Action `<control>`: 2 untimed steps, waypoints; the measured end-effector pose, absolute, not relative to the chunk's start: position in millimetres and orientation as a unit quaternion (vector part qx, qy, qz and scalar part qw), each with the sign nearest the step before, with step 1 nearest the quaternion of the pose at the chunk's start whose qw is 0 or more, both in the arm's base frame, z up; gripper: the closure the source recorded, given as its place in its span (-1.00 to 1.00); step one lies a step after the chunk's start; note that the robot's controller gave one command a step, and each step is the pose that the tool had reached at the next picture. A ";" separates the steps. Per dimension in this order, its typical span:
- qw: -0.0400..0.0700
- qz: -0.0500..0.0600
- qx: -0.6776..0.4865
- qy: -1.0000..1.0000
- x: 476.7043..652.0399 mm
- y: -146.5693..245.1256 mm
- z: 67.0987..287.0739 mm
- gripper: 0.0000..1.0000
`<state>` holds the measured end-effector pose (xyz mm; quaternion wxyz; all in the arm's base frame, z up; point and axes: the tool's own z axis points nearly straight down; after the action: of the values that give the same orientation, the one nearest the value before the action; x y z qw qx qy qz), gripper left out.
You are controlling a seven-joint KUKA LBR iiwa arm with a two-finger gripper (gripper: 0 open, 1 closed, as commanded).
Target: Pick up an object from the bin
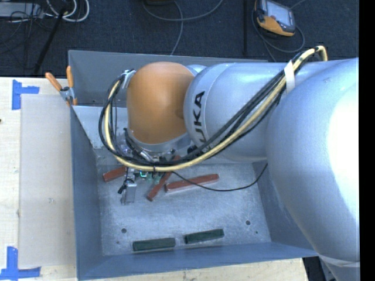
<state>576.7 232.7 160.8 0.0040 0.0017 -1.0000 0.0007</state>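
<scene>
- Three reddish-brown sticks lie flat on the floor of the bin (193, 215), in its middle-left part. They are a left stick (113, 174), a short stick (154, 191) lying askew, and a long stick (191, 183) running off to the right.
- The gripper (128, 191) sits low, close to the floor, between the left stick and the short stick. It is near both, but I cannot make out whether it touches either.
- Jaws open or closed: cannot tell. The arm's orange cover (158, 101) and looped cables (106, 122) hang over most of it.
- Nothing is seen held.
- Likely reason for the pose: the wrist points down at a tilt toward the stick cluster, which suits taking a thin flat piece from above.
- The sticks look slim, straight-edged and dull-surfaced. Lying flat, they offer little height to catch, so I judge a pinch across the narrow width the sensible way.
- Two dark green bars, one (153, 244) beside the other (204, 236), lie almost end to end by the near wall, well apart from the gripper.
</scene>
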 end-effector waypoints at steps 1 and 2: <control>0.002 0.001 0.063 -0.998 620.9 214.5 65.5 -1.00; 0.000 0.000 0.062 -0.998 622.1 216.0 70.3 1.00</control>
<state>622.1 216.0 70.3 -0.0003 0.0622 -0.9981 -0.0003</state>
